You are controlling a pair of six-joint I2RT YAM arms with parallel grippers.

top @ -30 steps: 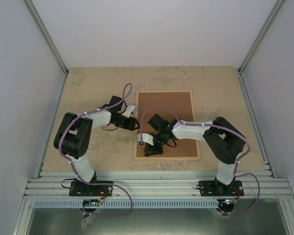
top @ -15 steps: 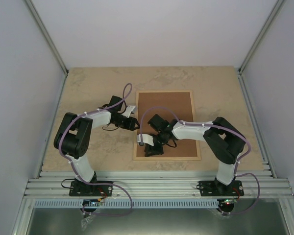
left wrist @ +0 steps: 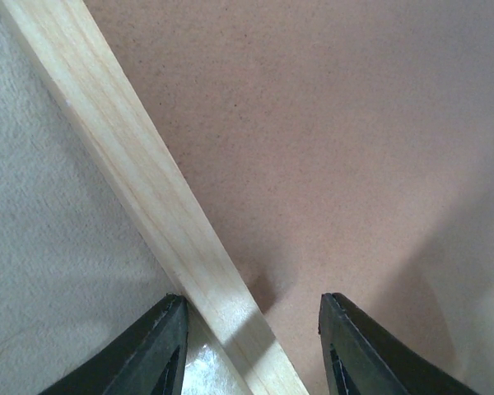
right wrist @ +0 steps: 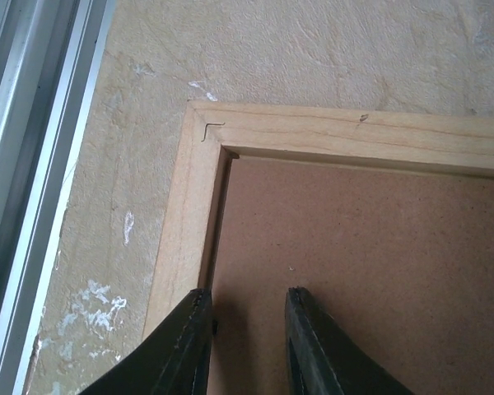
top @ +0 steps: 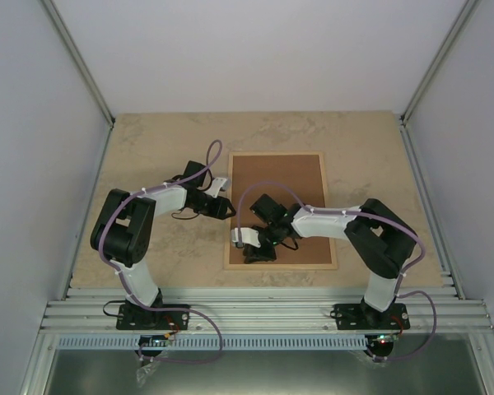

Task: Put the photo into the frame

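Both claws are released, holding nothing. The right gripper point(right wrist: 247, 296), narrowly parted, hovers over the backing panel point(right wrist: 379, 247) at the near-left corner of the frame point(right wrist: 329, 132). Farther on, the left gripper point(left wrist: 249, 300) straddles its left slat. The frame lies flat on the table point(top: 148, 148), long axis running near-to-far.

The frame point(right wrist: 199, 206) is pale bare wood, grain visible, matt; the backing panel point(right wrist: 370, 271) in it is brown fibreboard, matt, finely speckled. The table point(right wrist: 313, 58) top looks beige stone, rough-textured; the rail point(right wrist: 41, 123) is ribbed grey metal. The left gripper point(left wrist: 251, 300) has smooth black plastic fingers point(left wrist: 148, 354), faint sheen.
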